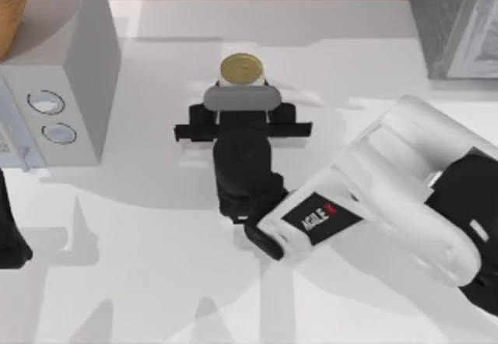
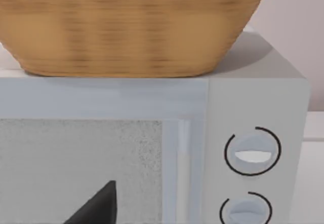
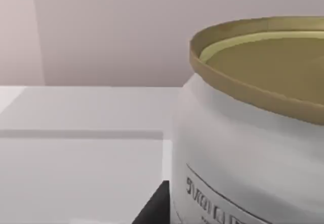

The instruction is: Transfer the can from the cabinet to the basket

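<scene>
right gripper point(image 1: 242, 87) at gold-topped can point(image 1: 242, 69)

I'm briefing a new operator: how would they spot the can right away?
Start at the pale grey box with two round dials on the table's left, then look right to mid-table. The can stands upright beside the right gripper, the lone small cylinder, with a dull gold top.
</scene>
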Tool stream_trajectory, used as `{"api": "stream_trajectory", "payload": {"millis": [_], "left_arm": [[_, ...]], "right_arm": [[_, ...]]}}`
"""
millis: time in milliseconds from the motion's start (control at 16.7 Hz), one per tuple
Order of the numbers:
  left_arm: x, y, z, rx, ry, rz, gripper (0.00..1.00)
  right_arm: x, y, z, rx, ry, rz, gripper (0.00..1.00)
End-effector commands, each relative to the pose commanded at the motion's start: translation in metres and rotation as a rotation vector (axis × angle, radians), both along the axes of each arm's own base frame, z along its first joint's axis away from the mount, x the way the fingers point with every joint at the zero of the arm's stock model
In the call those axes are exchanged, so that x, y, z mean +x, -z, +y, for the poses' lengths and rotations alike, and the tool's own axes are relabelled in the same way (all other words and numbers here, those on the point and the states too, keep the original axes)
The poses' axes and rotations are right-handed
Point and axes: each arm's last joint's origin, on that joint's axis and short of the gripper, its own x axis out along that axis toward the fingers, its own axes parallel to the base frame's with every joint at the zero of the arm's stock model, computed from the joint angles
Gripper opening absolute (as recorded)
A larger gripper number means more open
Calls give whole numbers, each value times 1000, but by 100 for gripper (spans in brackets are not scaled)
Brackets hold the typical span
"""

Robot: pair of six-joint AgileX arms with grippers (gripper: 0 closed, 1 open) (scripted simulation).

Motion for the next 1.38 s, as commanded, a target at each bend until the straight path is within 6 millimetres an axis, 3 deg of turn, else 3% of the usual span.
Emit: {"api": "stream_trajectory", "payload": {"millis": [300,360,1380], "left_arm": [[0,0,0,0,0,0,100],[0,0,0,0,0,0,100],[0,0,0,0,0,0,100]], "right_arm": [[0,0,0,0,0,0,98],[0,0,0,0,0,0,100],[0,0,0,0,0,0,100]]}}
